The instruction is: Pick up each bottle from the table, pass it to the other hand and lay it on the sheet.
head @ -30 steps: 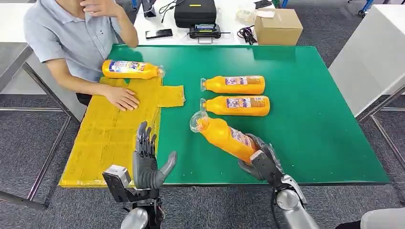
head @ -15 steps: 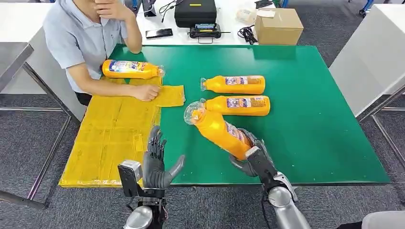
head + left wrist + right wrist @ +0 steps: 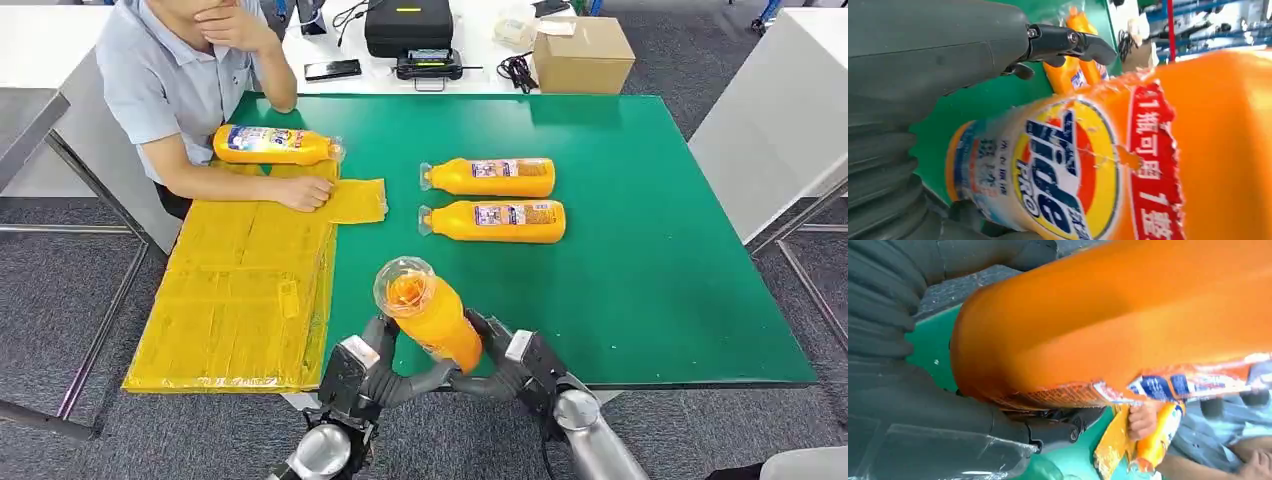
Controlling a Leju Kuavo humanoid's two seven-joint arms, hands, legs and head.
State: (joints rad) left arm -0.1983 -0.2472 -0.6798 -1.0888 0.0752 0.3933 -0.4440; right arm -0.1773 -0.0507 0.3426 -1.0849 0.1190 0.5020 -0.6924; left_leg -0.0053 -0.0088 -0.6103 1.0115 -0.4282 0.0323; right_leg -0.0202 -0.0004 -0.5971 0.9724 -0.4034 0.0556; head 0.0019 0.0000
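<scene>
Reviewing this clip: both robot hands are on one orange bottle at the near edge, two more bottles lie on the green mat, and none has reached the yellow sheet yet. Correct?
Not quite. One orange bottle already lies at the far end of the yellow sheet, near the person's hand, as the head view shows. The rest stands: the left hand and right hand meet on the held bottle, and two bottles lie on the green mat.

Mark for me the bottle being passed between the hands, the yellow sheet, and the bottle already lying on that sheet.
Held bottle (image 3: 437, 318), head view, on its orange body below the cap.
Yellow sheet (image 3: 235, 290), head view, on a bare part near its middle.
Bottle on the sheet (image 3: 268, 145), head view, on its label.
</scene>
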